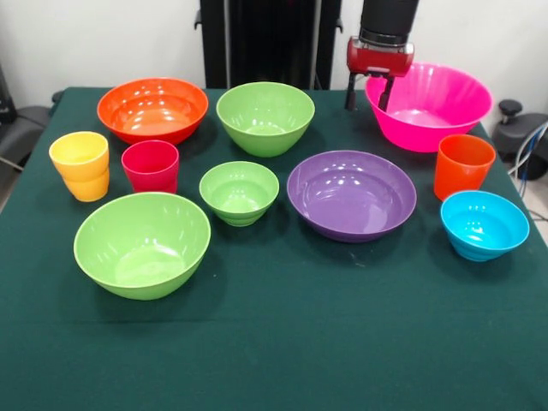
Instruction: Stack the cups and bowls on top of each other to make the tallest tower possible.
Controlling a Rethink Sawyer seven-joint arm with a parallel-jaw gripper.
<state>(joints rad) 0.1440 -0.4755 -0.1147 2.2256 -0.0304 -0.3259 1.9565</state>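
Note:
All cups and bowls stand apart and upright on the green cloth (282,342); no tower stands. At the back are the orange bowl (152,109), a large lime bowl (265,117) and the hot pink bowl (431,104). The middle row holds the yellow cup (80,164), red cup (151,166), small lime bowl (240,192), purple bowl (351,194) and orange cup (463,165). Another large lime bowl (142,243) sits front left and the sky blue bowl (484,224) at the right. My gripper (368,96) hangs open at the pink bowl's left rim, one finger on each side.
The table's left and right edges lie close to the yellow cup and the blue bowl. A black pedestal column (265,38) stands behind the back row. Black equipment and cables (522,128) sit off the right edge.

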